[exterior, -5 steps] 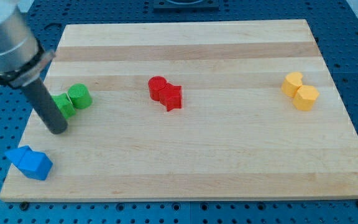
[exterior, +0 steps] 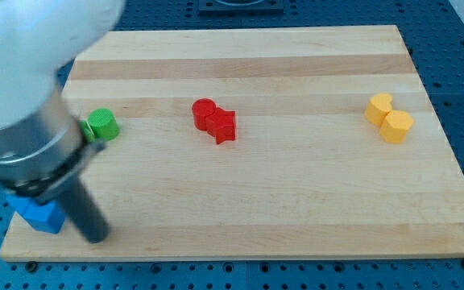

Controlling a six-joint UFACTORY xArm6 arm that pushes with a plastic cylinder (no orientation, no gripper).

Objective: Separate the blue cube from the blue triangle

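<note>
Two blue blocks (exterior: 40, 215) lie touching at the board's bottom left corner, partly hidden behind my arm. My tip (exterior: 95, 236) rests on the board just right of the blue blocks, close to them near the bottom edge. The rod and the large grey arm body fill the view's left.
A green cylinder (exterior: 102, 124) sits at the left, with another green block partly hidden behind the arm. A red cylinder and red star (exterior: 215, 121) touch at the centre. Two yellow blocks (exterior: 389, 118) touch at the right. The wooden board (exterior: 296, 201) lies on a blue pegboard table.
My tip has moved down the view and slightly right, from beside the green blocks to just right of the blue blocks. The arm now covers part of the blue pair.
</note>
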